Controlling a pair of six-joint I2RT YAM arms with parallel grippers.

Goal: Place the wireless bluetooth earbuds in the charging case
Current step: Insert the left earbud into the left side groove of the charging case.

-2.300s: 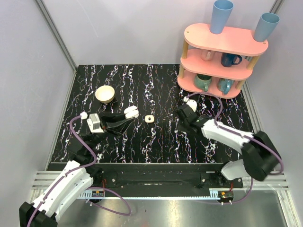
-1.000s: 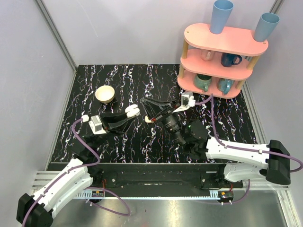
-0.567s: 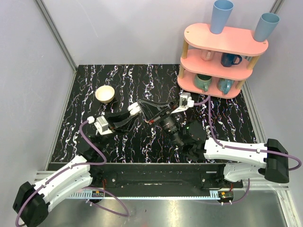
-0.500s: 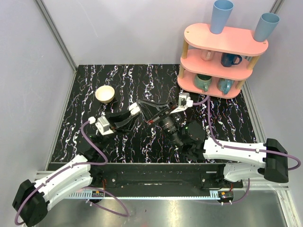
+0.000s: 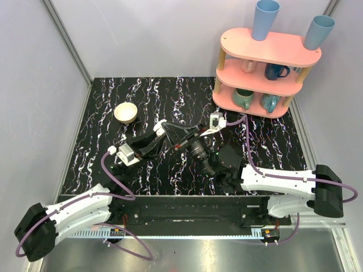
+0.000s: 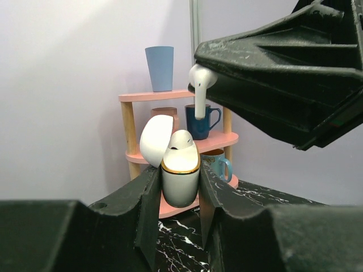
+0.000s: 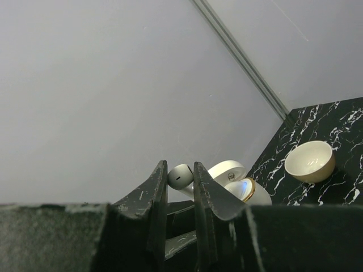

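While clamping the open charging case [image 6: 180,173] upright in the left tool [image 6: 178,190], slot facing up, pinching one earbud [image 6: 199,84] stem-down in the right tool [image 7: 180,171] just above for insertion.

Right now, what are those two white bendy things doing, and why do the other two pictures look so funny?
Those are two robot arms, the left arm and the right arm, bolted at the near edge of a black marbled table. The big picture comes from a camera up above them. The other two come from a little camera on each wrist, so you see that arm's black fingers very close up. The left fingers are shut on a white charging case with its lid flipped open. The right fingers pinch a tiny white earbud just above the case, probably to slip it in. On the table there is also a cream bowl and a pink shelf with cups on it.
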